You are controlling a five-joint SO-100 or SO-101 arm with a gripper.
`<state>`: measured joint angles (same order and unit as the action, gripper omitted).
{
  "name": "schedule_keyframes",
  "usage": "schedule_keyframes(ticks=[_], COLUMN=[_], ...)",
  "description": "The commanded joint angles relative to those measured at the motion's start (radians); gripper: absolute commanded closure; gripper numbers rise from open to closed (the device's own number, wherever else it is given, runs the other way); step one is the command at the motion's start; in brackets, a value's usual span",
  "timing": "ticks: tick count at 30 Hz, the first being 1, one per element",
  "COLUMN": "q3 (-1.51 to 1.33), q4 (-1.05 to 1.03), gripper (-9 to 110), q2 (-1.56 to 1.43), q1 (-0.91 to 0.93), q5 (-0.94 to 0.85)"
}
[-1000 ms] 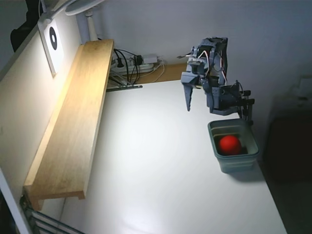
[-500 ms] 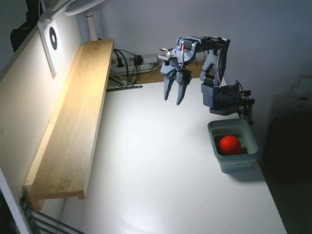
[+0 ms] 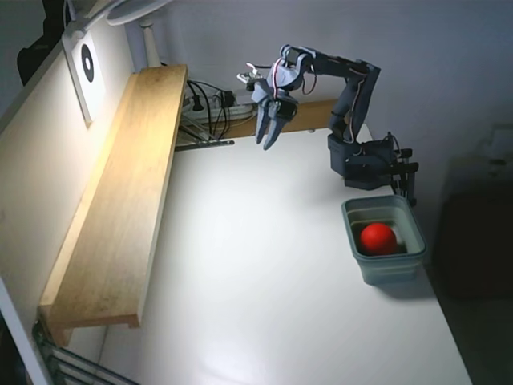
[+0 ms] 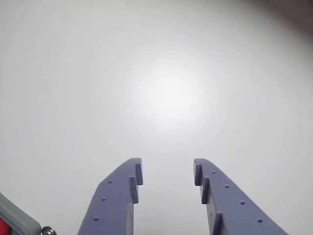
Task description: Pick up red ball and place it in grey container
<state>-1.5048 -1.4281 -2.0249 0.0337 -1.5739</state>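
The red ball (image 3: pixel 377 237) sits inside the grey container (image 3: pixel 401 269) at four o'clock on the white tabletop (image 3: pixel 264 281), while the hand (image 3: pixel 268 143) hangs empty, fingers parted, up at twelve

White table (image 3: pixel 264 265); long wooden shelf board (image 3: pixel 128 192) along left wall; black cables (image 3: pixel 210 103) at back; lamp (image 3: pixel 136 12) top left; target sign (image 3: pixel 86 62).

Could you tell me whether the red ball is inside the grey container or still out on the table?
Inside: the red ball rests within the grey container, its rim all around it.
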Motion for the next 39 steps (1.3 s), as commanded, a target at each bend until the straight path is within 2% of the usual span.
schedule_keyframes(ticks=[1, 22, 39], q3=[0.057, 0.169, 0.183], q4=[-0.054, -0.288, -0.317], gripper=[93, 103, 104], q2=[-0.044, -0.055, -0.056], q1=[0.094, 0.447, 0.49], q5=[0.003, 0.003, 0.003])
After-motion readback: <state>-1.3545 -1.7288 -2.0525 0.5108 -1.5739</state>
